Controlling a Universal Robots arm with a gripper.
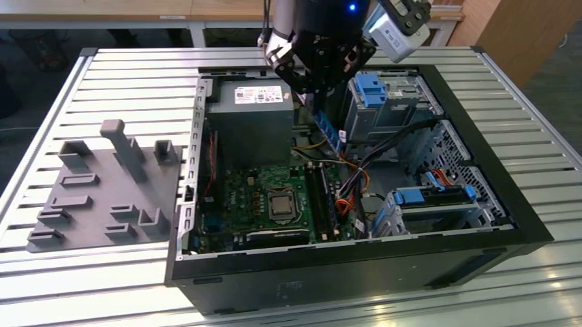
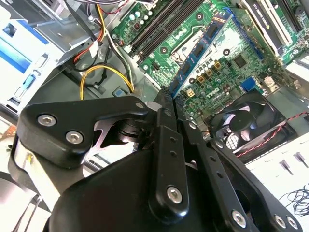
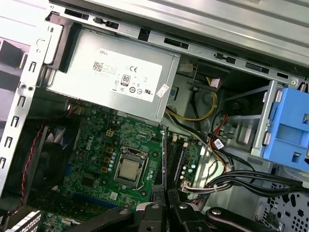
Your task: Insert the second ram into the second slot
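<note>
My gripper (image 1: 320, 102) hangs over the open computer case (image 1: 473, 225), shut on the second ram (image 1: 329, 131), a thin blue circuit-board stick. In the second wrist view the black fingers (image 2: 169, 145) pinch one end of the second ram (image 2: 203, 43), which reaches out over the green motherboard (image 2: 227, 72). In the first wrist view the stick (image 3: 164, 162) shows edge-on, held above the board beside the long dark memory slots (image 3: 176, 154). The slots (image 1: 320, 197) lie below and nearer than the stick in the exterior view, and the stick does not touch them.
A grey power supply (image 1: 250, 122) fills the case's far corner. Blue drive-bay brackets (image 1: 371, 88) (image 1: 435, 197) stand at the exterior view's right, with loose cables (image 1: 350, 184) beside the slots. The processor socket (image 1: 280, 204) sits mid-board. A grey fixture plate (image 1: 100, 191) lies outside the case.
</note>
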